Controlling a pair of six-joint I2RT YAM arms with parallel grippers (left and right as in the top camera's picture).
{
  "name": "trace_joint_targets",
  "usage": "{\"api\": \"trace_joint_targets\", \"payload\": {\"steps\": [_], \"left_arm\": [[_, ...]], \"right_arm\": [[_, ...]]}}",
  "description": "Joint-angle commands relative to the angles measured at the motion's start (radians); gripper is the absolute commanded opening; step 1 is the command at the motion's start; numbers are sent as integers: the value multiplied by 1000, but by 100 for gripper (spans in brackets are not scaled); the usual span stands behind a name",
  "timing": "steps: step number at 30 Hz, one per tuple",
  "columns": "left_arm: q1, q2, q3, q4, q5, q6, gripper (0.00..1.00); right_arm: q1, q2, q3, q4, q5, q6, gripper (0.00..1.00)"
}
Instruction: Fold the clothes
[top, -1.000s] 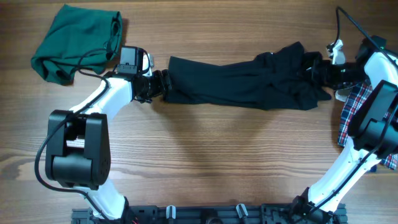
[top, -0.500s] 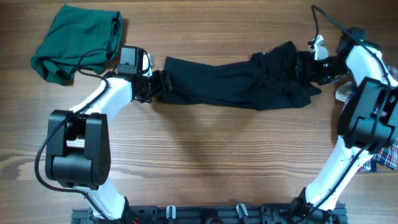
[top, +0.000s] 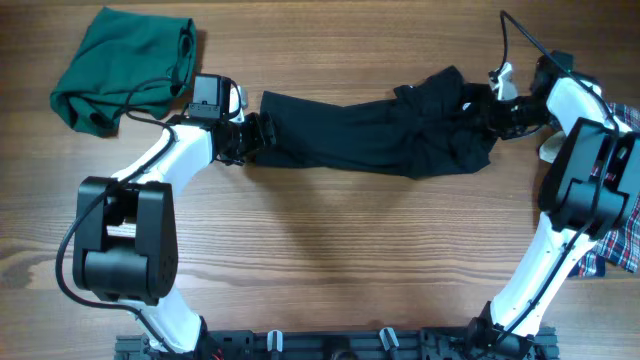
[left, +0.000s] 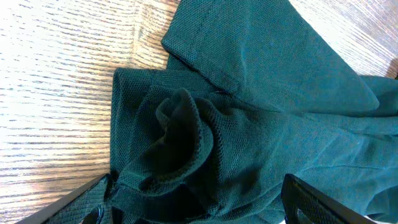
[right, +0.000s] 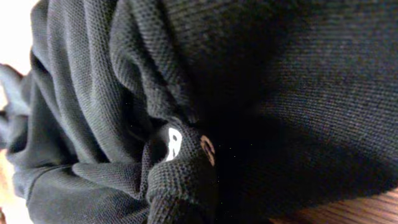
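A black garment (top: 370, 135) lies stretched across the middle of the wooden table. My left gripper (top: 252, 135) is at its left end. In the left wrist view its fingers (left: 81, 202) stand wide apart at the lower corners, with crumpled fabric (left: 261, 112) lying between them, looking dark teal here; the gripper (left: 199, 211) is open. My right gripper (top: 488, 108) is shut on the bunched right end of the garment. The right wrist view is filled with black knit (right: 280, 93), a gathered fold (right: 180, 180) sits at the bottom, and the fingers are hidden.
A crumpled green garment (top: 125, 65) lies at the back left corner. A plaid cloth (top: 620, 235) hangs at the right edge, partly behind the right arm. Bare wood table (top: 330, 250) stretches in front of the black garment.
My right gripper moved left onto the garment's right end and closed on it. The garment bunched up and slid slightly left. The left arm stayed still.
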Motion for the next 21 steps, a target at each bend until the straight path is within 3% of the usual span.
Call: {"api": "trace_joint_targets", "payload": {"steps": [1, 7, 15, 21], "left_arm": [[6, 13, 13, -3, 13, 6, 86], [6, 13, 13, -3, 12, 6, 86], [19, 13, 13, -3, 12, 9, 90], [24, 11, 13, -7, 12, 9, 94]], "right_arm": [[10, 32, -22, 13, -163, 10, 4], [11, -31, 6, 17, -167, 63, 4], [5, -219, 6, 21, 127, 172, 4], [-27, -241, 6, 18, 220, 193, 4]]}}
